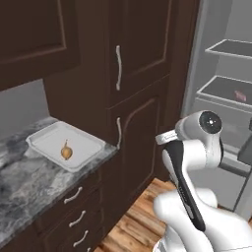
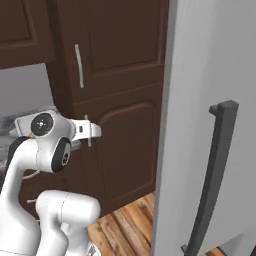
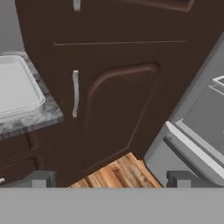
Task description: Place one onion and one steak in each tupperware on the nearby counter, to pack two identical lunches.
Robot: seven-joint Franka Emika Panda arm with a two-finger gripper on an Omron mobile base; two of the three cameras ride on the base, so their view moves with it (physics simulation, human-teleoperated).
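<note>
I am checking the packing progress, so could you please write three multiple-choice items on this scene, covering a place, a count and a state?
1. Where is the onion?
A. on a fridge shelf
B. in the tupperware on the counter
C. on the wooden floor

2. How many onions lie in that tupperware?
A. none
B. one
C. three

3. How is the gripper?
A. shut on a steak
B. shut on the onion
C. open and empty

Answers:
1 B, the onion sits inside the white container on the marbled top.
2 B, a single onion shows there.
3 C, the fingers stand wide apart with nothing between them.
</note>
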